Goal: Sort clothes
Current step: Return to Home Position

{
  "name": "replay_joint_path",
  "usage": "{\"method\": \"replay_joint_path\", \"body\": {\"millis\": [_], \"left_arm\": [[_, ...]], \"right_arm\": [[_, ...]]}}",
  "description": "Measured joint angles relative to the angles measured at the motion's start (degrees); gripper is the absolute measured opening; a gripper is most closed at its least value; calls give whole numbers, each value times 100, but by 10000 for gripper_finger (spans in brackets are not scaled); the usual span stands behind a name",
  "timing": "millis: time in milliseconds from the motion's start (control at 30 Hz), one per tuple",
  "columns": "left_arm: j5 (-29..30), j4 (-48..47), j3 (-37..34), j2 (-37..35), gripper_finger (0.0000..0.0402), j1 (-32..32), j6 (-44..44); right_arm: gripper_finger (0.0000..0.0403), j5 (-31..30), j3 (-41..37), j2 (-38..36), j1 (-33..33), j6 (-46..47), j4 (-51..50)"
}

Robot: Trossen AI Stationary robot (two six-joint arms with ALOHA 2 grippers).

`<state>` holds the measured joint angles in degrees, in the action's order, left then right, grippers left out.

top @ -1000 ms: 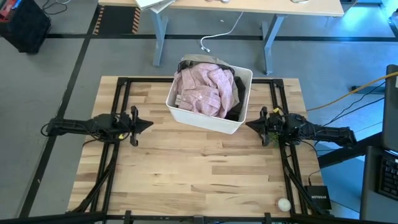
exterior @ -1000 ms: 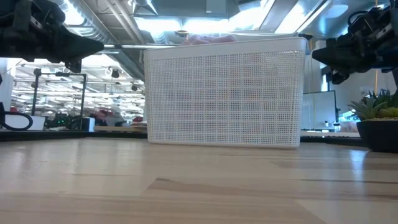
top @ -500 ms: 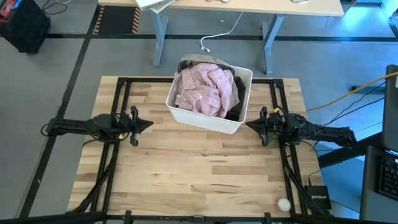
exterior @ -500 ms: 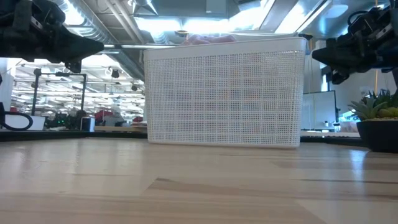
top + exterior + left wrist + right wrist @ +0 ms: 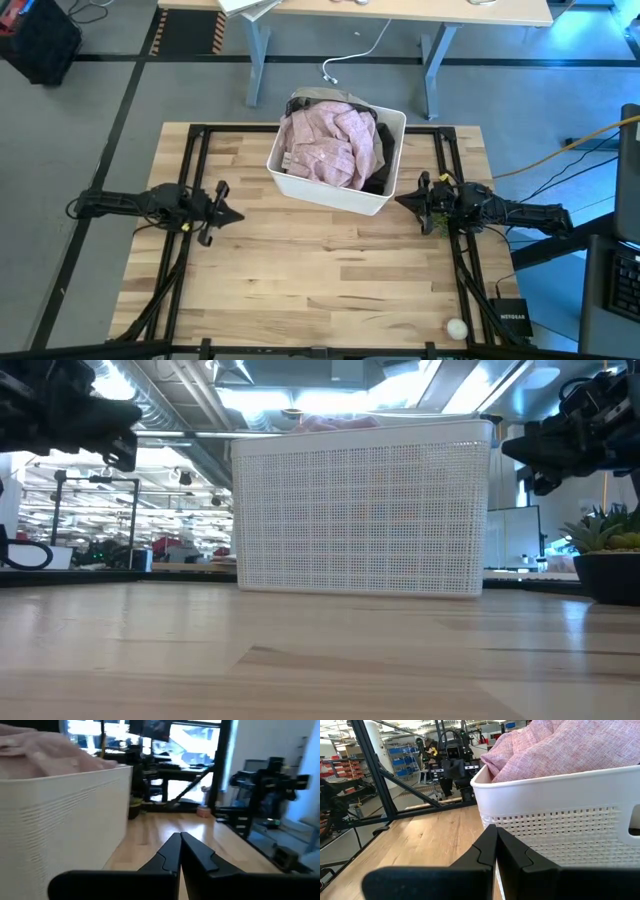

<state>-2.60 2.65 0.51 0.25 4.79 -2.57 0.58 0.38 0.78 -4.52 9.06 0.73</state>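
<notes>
**Clothes in bin**

Pale pink fabric garment [image 5: 325, 145] is topping white rectangular plastic bin [image 5: 335, 197]; only high view is showing grey-beige garment [image 5: 314, 98] under it. Left claw [image 5: 236, 214] & right claw [image 5: 401, 201] are hovering clear of bin edges, each pressed together.

Left gripper [image 5: 236, 215] twists at the wrist, tip swinging slightly toward the front. It stays away from the bin [image 5: 330, 196].

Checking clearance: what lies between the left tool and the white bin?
Only bare tabletop, in the high view, between the left tool and the white bin.
</notes>
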Motion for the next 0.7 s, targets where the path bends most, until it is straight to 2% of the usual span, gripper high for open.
{"method": "replay_joint_path", "body": {"millis": [100, 700], "left_arm": [[231, -138, 0, -2, 4, -26, -42], [233, -205, 0, 0, 4, -24, -39]], "right_arm": [[18, 0, 0, 0, 0, 0, 0], [18, 0, 0, 2, 0, 0, 0]]}}
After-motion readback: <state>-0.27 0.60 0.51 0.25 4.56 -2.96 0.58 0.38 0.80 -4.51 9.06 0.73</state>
